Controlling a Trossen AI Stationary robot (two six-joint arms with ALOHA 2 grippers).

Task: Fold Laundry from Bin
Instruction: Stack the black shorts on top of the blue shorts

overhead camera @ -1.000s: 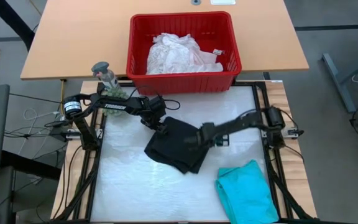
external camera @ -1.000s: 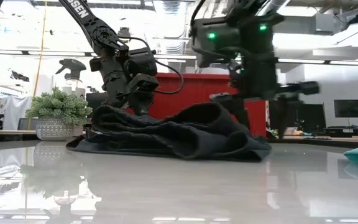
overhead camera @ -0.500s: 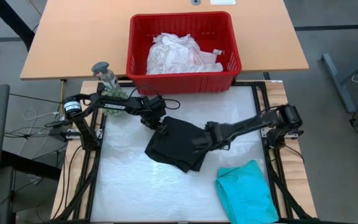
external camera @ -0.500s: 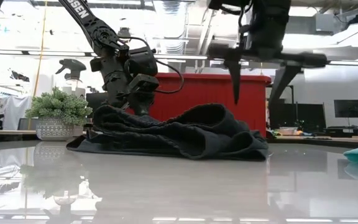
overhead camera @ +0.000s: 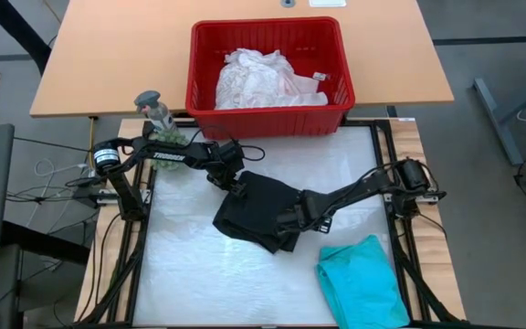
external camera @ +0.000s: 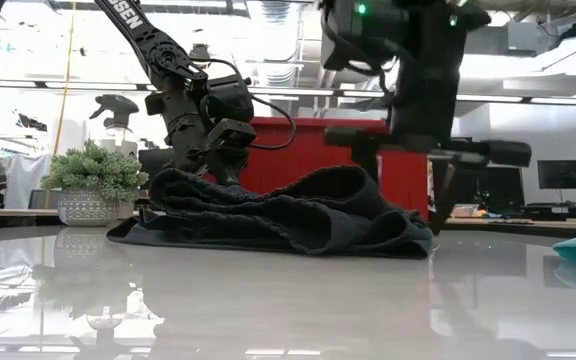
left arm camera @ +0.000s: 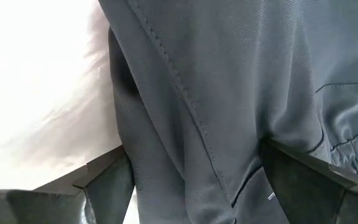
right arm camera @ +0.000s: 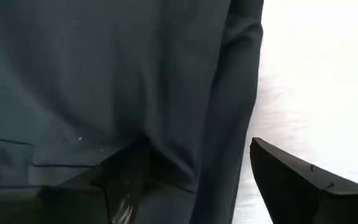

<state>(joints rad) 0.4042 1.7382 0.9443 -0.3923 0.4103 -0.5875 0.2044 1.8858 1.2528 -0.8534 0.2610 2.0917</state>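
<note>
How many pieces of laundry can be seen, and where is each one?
3. The black garment lies mid-table between both hands. The teal garment lies at the table's near right corner. The white lacy top is in the red bin; more may be hidden under it.

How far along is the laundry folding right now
Done: the teal garment lies folded at the table's near right corner. In hand: the black garment sits roughly folded mid-table, with the left gripper open at its far edge and the right gripper open at its right edge. Left: white laundry waits in the red bin.
</note>
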